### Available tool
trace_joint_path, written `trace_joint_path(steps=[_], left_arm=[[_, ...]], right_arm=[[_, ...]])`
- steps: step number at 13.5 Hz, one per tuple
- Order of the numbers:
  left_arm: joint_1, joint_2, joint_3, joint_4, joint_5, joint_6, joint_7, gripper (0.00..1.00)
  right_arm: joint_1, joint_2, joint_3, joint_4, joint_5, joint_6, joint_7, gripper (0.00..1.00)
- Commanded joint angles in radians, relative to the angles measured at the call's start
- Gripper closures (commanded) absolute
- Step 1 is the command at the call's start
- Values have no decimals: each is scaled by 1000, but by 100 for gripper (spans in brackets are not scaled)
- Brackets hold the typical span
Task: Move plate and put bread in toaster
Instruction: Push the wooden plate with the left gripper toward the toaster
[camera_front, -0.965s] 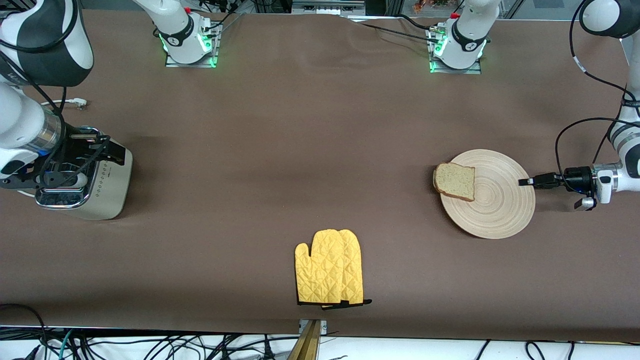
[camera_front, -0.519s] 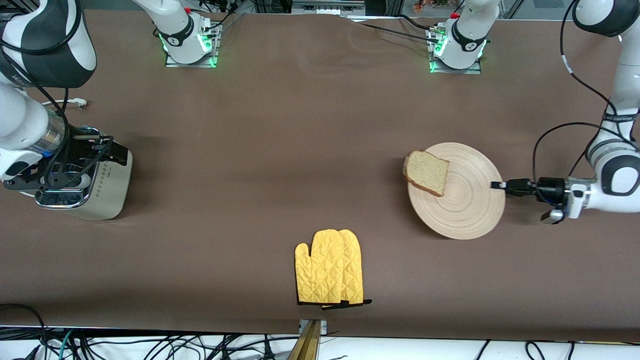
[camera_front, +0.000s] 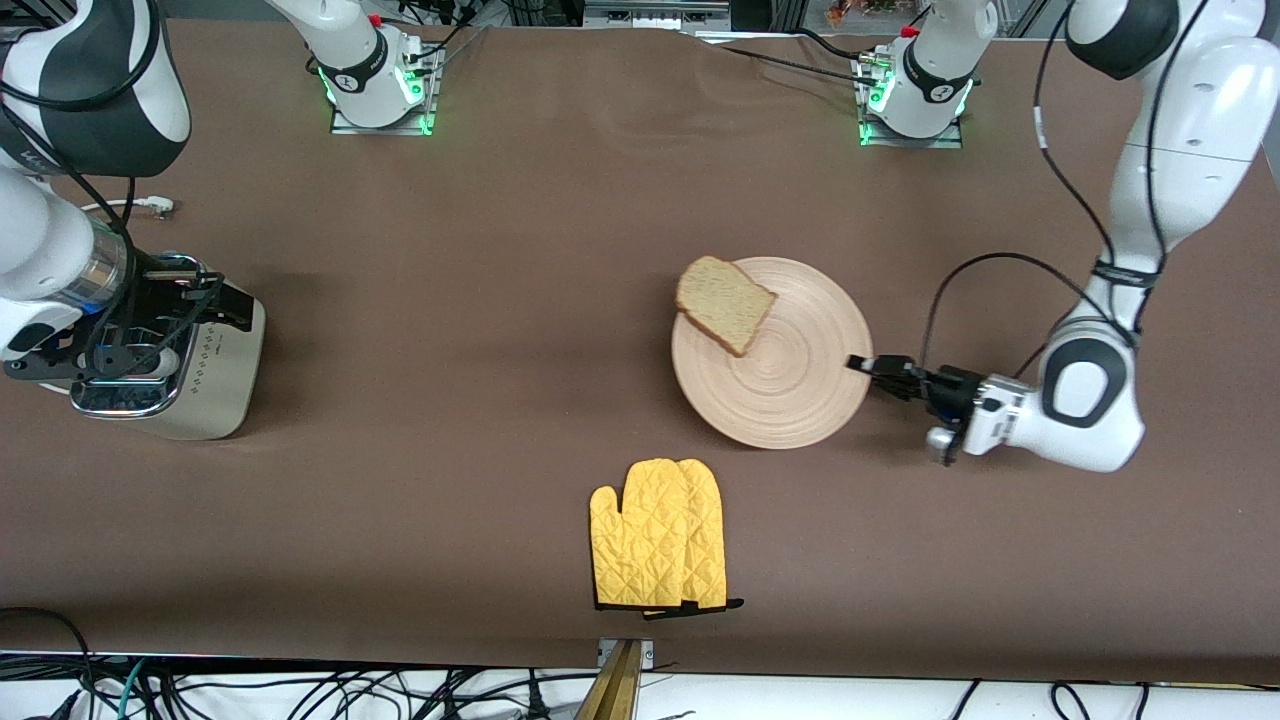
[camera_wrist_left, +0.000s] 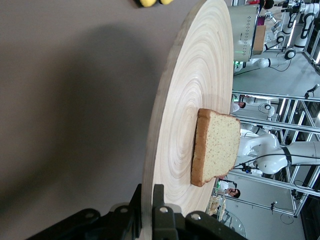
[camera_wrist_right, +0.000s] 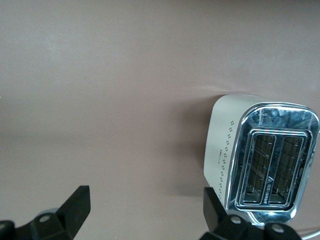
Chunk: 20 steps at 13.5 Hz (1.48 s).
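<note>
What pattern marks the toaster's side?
Small dotted diamond marks on the toaster's cream side, clearest in the right wrist view.

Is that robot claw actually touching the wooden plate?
Touching. In the left wrist view the left gripper has its fingers shut on the rim of the plate, with the bread resting on it.

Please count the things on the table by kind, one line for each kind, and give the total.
plate: 1
bread: 1
toaster: 1
oven mitt: 1
Total: 4
</note>
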<state>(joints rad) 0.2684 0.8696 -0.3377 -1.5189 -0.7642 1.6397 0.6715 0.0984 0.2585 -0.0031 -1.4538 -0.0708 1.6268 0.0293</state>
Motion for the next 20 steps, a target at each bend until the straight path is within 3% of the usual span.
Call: trace_joint_path(steps=[1,6,9,10,11,12,14,18,20], left_arm=[[-93,-20,8,-46,-125,69,-4,100],[-225,-15,8,-176,-197,307,19,100],[-264,-8,8,-193,-224,387,48,100],[-264,-8,8,-195,-222,387,48,94],[-265,-9,11,-195,-218,385,45,56],[-253,-11,11,-196,-207,379,46,4],[-229,-49,25,-195,-131,347,45,0],[-80,-194,23,-152,289,269,36,0],[-74,-288,31,-118,499,250,22,0]], right_arm=[[-6,-2,2,0,-1,-8,-11,0],[3,25,2,-2,0,-8,7,0],[9,45,6,-3,12,-5,17,0],[14,47,5,-10,46,-5,15,0],[14,57,5,-16,98,-5,17,0],[14,73,5,-17,141,-5,17,0],[15,97,5,-28,228,5,17,0],[24,130,6,-143,460,135,18,0],[52,120,8,-253,552,250,21,0]])
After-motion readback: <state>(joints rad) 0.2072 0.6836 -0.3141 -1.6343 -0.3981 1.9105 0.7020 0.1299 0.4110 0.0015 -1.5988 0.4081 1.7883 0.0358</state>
